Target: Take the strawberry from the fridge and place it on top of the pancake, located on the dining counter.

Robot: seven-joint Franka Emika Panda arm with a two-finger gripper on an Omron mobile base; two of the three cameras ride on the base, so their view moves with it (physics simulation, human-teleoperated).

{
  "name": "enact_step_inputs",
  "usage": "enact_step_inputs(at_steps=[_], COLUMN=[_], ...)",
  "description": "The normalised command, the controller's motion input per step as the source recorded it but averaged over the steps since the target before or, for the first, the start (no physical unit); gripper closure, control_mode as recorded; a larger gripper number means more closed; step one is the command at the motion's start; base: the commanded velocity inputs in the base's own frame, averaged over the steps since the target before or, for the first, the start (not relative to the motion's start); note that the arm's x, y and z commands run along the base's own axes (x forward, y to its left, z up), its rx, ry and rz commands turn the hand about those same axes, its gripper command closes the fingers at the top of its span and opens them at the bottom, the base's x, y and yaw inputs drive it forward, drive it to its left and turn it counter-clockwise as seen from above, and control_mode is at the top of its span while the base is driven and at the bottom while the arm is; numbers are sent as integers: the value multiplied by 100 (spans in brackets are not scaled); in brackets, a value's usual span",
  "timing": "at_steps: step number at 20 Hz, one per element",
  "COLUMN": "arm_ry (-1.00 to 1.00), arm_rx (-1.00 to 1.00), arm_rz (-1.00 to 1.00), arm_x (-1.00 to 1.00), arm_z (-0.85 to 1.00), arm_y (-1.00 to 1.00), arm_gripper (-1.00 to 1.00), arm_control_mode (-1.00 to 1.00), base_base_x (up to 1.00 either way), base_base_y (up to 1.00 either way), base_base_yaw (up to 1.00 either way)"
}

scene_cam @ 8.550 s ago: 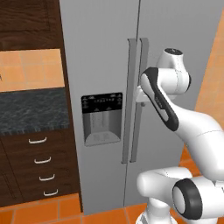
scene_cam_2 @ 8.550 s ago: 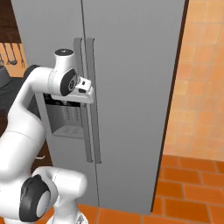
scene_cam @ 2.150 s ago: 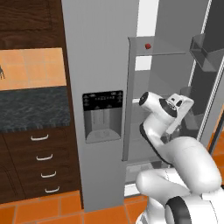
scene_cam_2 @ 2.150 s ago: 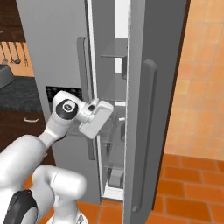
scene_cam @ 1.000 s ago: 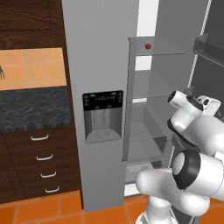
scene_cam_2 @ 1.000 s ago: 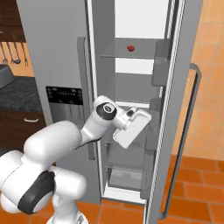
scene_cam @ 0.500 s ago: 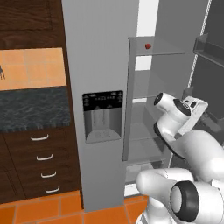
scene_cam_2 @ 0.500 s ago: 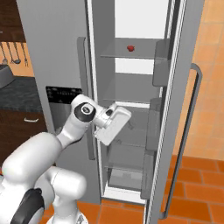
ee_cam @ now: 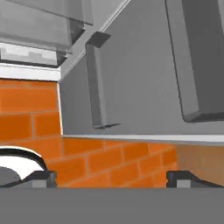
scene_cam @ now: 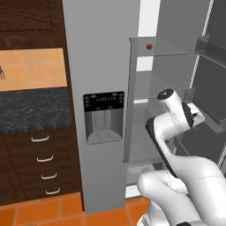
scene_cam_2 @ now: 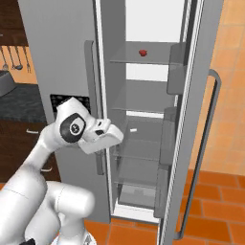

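The grey fridge stands with its right door swung wide open. A tiny red strawberry sits on the top glass shelf inside. My gripper hangs in front of the middle shelves, well below the strawberry and apart from it. In the hand view its fingertips stand far apart with nothing between them, so my gripper is open. It faces the door's inner side and the floor. The pancake and the dining counter are out of view.
Grey bins line the inside of the open door. Several glass shelves fill the fridge. A black-topped counter with dark wood drawers stands to the left. Orange tiles cover the floor.
The arm has swung left, away from the open door and back toward the fridge's middle. The gripper has stayed open and the door has stayed wide open.
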Motion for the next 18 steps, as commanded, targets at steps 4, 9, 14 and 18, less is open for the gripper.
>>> enact_step_inputs(at_steps=[4, 9, 14, 18], arm_ry=[-34, -12, -7, -6], arm_rx=[68, 52, 9, -9], arm_rz=[-32, -16, 12, 23], arm_x=[-81, -61, -44, -54], arm_z=[0, 29, 66, 63], arm_y=[75, 38, 34, 71], arm_gripper=[-100, -100, -100, -100], arm_control_mode=[-100, -100, -100, -100], base_base_x=[0, 0, 0, 0], base_base_y=[0, 0, 0, 0], base_base_yaw=[0, 0, 0, 0])
